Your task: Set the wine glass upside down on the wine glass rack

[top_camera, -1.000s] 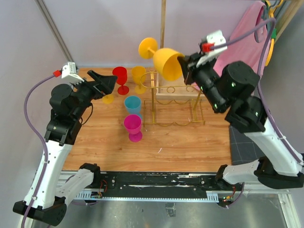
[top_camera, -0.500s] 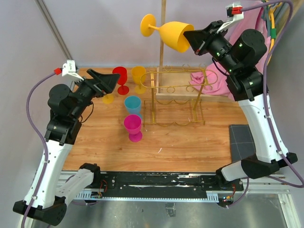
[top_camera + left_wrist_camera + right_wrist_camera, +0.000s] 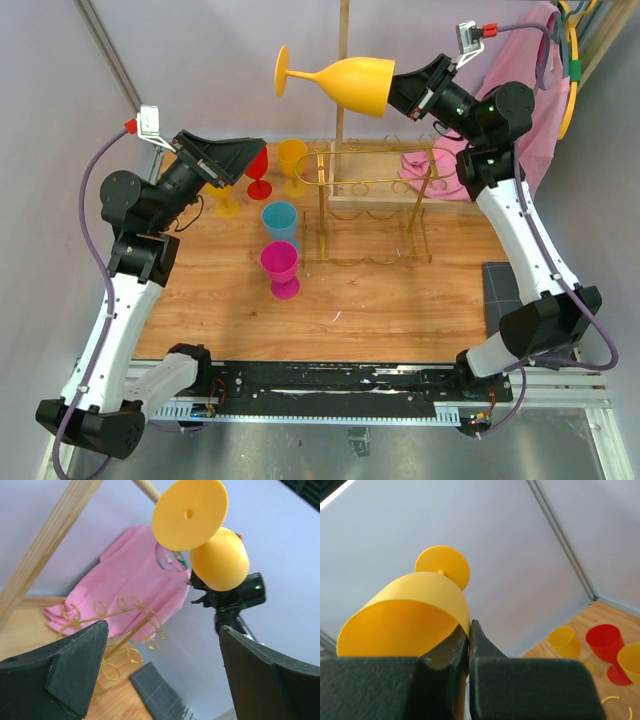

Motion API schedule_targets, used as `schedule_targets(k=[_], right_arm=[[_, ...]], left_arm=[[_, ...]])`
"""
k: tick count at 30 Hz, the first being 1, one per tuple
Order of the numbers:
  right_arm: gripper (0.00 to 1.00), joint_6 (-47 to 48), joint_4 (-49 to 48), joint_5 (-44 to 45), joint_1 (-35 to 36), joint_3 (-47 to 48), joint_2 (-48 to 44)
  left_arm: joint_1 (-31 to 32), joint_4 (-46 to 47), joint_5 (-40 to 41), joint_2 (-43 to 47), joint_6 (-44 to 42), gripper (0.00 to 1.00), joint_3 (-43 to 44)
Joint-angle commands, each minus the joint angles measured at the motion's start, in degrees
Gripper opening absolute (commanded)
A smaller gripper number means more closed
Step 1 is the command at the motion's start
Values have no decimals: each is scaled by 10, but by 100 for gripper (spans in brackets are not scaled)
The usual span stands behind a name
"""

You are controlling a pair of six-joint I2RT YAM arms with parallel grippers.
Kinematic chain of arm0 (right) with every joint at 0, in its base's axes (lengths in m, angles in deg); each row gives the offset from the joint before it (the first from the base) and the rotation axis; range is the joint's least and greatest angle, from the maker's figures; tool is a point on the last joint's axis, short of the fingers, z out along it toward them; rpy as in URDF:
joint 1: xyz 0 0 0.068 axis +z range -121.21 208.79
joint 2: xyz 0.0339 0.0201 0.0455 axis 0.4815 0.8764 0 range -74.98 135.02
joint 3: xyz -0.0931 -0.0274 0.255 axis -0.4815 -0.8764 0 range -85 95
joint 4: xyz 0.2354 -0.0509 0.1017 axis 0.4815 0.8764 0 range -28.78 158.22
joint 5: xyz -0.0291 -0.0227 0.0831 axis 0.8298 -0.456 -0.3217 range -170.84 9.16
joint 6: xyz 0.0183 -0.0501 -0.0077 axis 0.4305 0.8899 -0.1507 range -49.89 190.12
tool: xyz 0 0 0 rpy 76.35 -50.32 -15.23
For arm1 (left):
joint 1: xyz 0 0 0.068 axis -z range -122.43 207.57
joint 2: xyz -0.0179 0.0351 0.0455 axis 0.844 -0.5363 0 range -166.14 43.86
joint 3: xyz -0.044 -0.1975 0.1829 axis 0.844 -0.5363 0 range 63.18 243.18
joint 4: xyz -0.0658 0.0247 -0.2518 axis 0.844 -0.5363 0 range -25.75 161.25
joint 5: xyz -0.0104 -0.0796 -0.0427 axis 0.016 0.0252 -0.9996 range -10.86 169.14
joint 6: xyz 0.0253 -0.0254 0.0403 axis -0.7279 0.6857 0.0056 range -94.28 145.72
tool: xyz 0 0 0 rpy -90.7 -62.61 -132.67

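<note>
My right gripper (image 3: 397, 91) is shut on the rim of a yellow wine glass (image 3: 345, 82) and holds it on its side, high above the table, foot to the left. In the right wrist view the jaws pinch the bowl wall of the glass (image 3: 415, 610). The left wrist view shows the glass foot (image 3: 190, 513) from the front. The gold wire rack (image 3: 370, 205) stands on the table below the glass, its looped rails also in the left wrist view (image 3: 112, 630). My left gripper (image 3: 240, 158) is open and empty, raised at the left and facing the rack.
A red goblet (image 3: 255, 165), two yellow goblets (image 3: 292, 162), a blue cup (image 3: 280, 225) and a magenta goblet (image 3: 280, 268) stand left of the rack. A wooden pole (image 3: 343, 70) rises behind it. A pink cloth (image 3: 520, 90) hangs at the right. A dark mat (image 3: 510, 295) lies at the table's right edge.
My right gripper has swung the yellow glass toward the back, keeping it sideways above the rack. My left gripper has risen and tilted upward.
</note>
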Motion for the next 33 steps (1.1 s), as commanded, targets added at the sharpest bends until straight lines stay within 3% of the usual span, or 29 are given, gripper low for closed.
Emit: schedule_targets(k=[1, 11, 17, 22, 33], right_arm=[[1, -181, -236, -57, -23, -12, 19], [1, -335, -432, -65, -12, -20, 77], [1, -307, -423, -96, 35, -4, 96], [1, -298, -419, -105, 65, 11, 118], [1, -291, -420, -113, 105, 26, 144]], left_arm=[[-29, 187, -96, -11, 125, 97, -27], [-83, 572, -134, -87, 439, 89, -97], [-83, 767, -139, -170, 618, 83, -70], [-83, 843, -122, -189, 710, 80, -78], [-83, 917, -80, -202, 800, 71, -96]])
